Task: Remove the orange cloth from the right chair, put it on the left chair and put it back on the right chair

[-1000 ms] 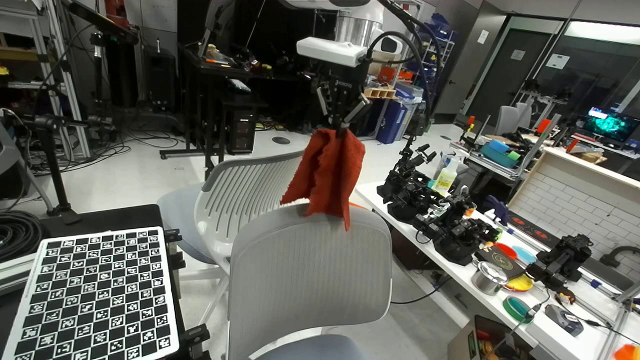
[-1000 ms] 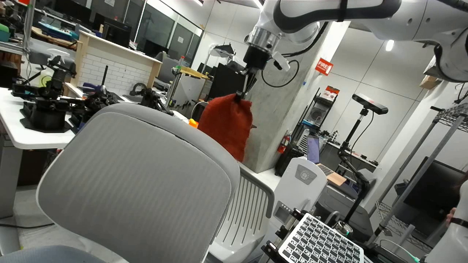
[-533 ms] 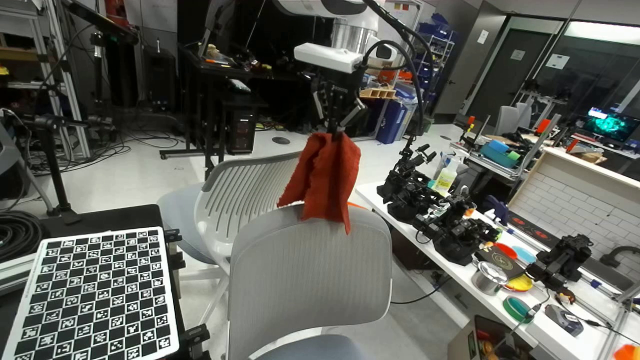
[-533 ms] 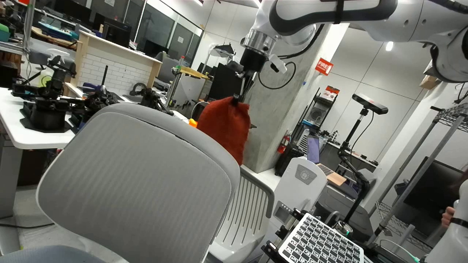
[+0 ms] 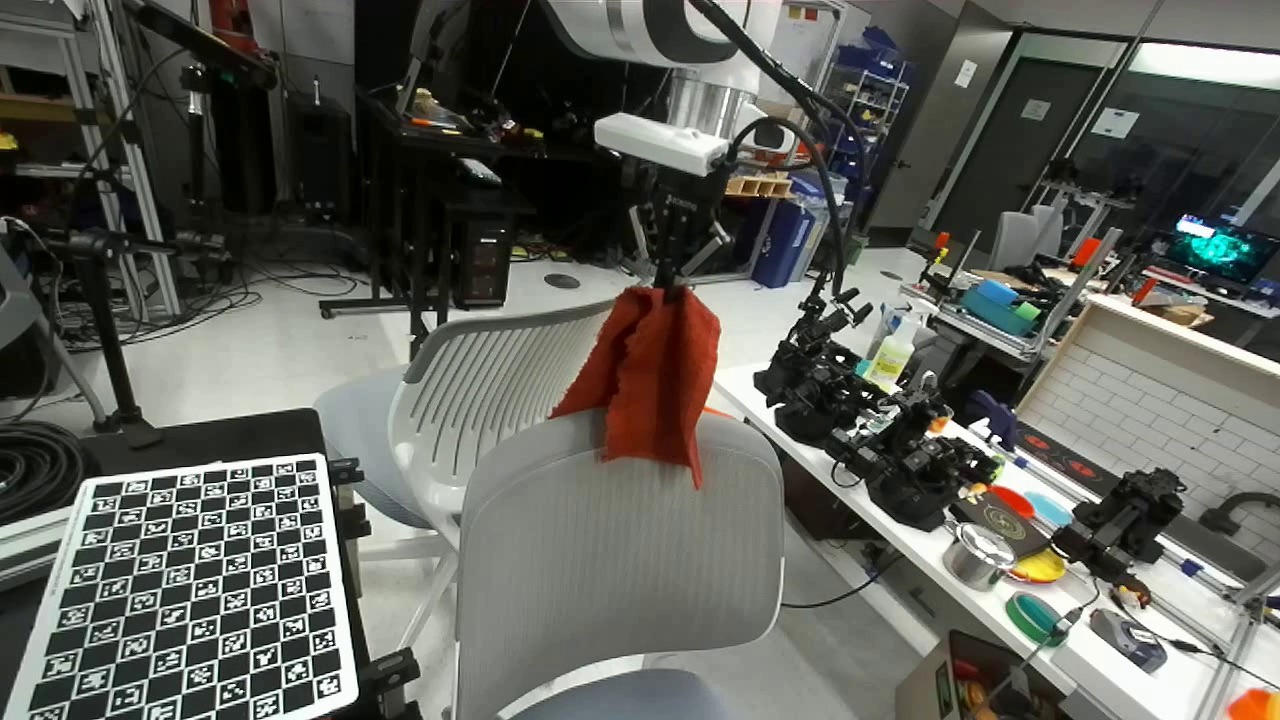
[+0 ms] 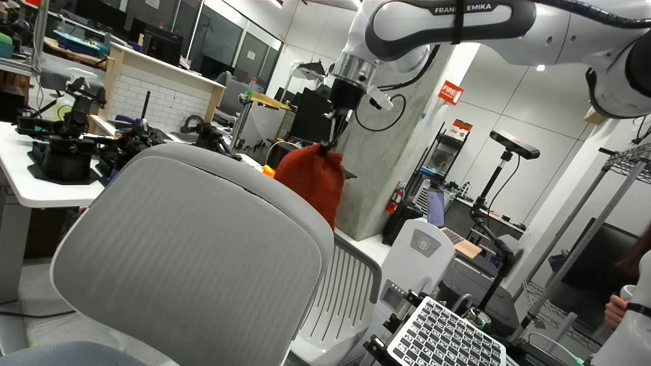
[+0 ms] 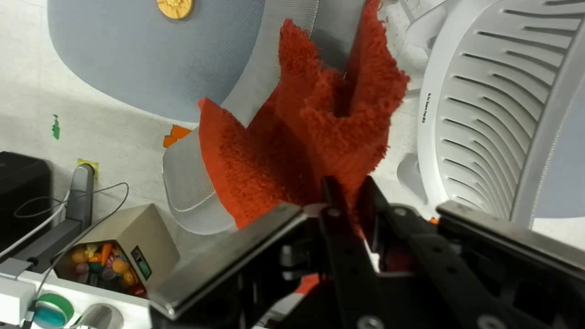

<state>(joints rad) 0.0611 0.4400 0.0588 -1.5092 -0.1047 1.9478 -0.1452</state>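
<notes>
One checkered board [image 5: 195,590]: at far left in an exterior view, lying on a black surface [image 5: 265,438].
Left chair [image 5: 485,390]: upright, ribbed white backrest showing.
Right chair [image 5: 620,560]: upright, smooth pale grey backrest, partly hiding the left chair.
Orange cloth [image 5: 660,375]: hanging from the end effector [image 7: 349,185] at the top edge of the right chair's backrest, lower folds in front of that edge in an exterior view; whether any fold bears on it cannot be settled from these angles.
End effector: drawn together, clamped on the cloth's upper part, directed downward.
Tabletop [image 5: 745,382]: white, at right, carrying black robot arms [image 5: 820,385], a spray bottle [image 5: 892,357] and a metal pot [image 5: 978,558].
</notes>
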